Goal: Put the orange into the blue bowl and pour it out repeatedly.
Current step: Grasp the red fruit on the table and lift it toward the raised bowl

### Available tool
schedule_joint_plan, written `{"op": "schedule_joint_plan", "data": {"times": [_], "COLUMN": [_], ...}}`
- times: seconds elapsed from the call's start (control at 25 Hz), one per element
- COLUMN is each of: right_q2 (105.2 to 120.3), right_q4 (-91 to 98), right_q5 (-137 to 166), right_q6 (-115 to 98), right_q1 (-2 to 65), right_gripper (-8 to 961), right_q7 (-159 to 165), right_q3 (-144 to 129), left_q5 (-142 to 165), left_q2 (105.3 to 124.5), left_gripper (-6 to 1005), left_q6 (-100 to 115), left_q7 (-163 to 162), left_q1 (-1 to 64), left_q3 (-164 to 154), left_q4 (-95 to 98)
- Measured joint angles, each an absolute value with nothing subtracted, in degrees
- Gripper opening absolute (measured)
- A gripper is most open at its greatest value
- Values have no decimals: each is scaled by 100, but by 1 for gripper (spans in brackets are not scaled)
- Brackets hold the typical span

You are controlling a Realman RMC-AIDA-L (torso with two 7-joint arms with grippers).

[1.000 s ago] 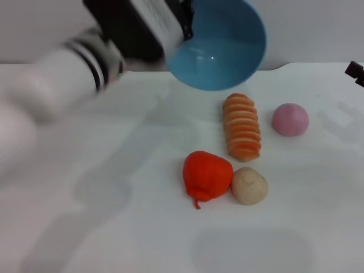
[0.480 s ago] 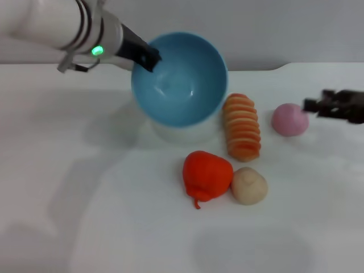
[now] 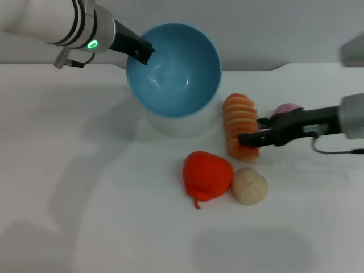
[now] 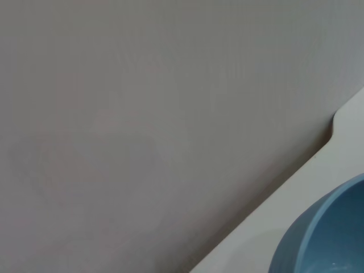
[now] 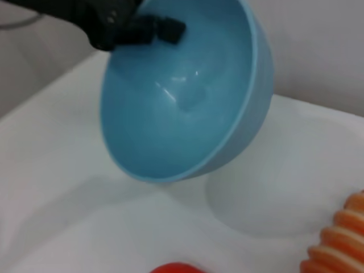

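The blue bowl (image 3: 173,71) hangs tilted above the back of the table, its empty inside facing me. My left gripper (image 3: 142,52) is shut on its rim at the upper left. The bowl also shows in the right wrist view (image 5: 182,102), with the left gripper (image 5: 145,28) on its rim, and in the left wrist view (image 4: 324,239). The orange (image 3: 206,175) lies on the table in front of the bowl, stem nub towards me; its top shows in the right wrist view (image 5: 176,267). My right gripper (image 3: 254,131) is open and empty, over the striped roll, right of and behind the orange.
A ribbed orange-and-cream roll (image 3: 241,126) lies right of the bowl, also in the right wrist view (image 5: 341,244). A beige ball (image 3: 249,186) touches the orange's right side. A pink dome (image 3: 287,108) sits behind the right gripper, partly hidden. The table's back edge (image 3: 318,63) meets a grey wall.
My right arm has reached in from the right, from beside the pink dome to over the striped roll. The bowl has shifted left and down in my left gripper.
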State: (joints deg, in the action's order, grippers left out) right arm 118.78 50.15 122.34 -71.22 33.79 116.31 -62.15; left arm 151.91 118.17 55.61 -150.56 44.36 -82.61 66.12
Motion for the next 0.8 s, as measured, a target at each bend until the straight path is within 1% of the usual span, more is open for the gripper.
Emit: {"op": "schedule_joint_plan", "data": {"times": [0.36, 0.56, 0.8], "right_q2": [11904, 11911, 11924], "right_q4": [4729, 4022, 3879], "right_q5": [11411, 11280, 10808], "right_q6": [-6412, -6182, -6018], "right_q1": [3477, 3762, 3745], "right_gripper": [778, 773, 762], "right_q7": [11031, 10859, 10603], "right_q3": [-7513, -7760, -8117], "left_q5": [15197, 15197, 15196], "left_q2": [11822, 11821, 11820], "left_gripper": [0, 0, 0], "left_q6": [5463, 5396, 5351], "left_q7": [-15055, -15061, -15065], "left_q1": [4425, 4443, 4452], "left_q3": [-8265, -8289, -8341], "left_q4": [6556, 6434, 6390]}}
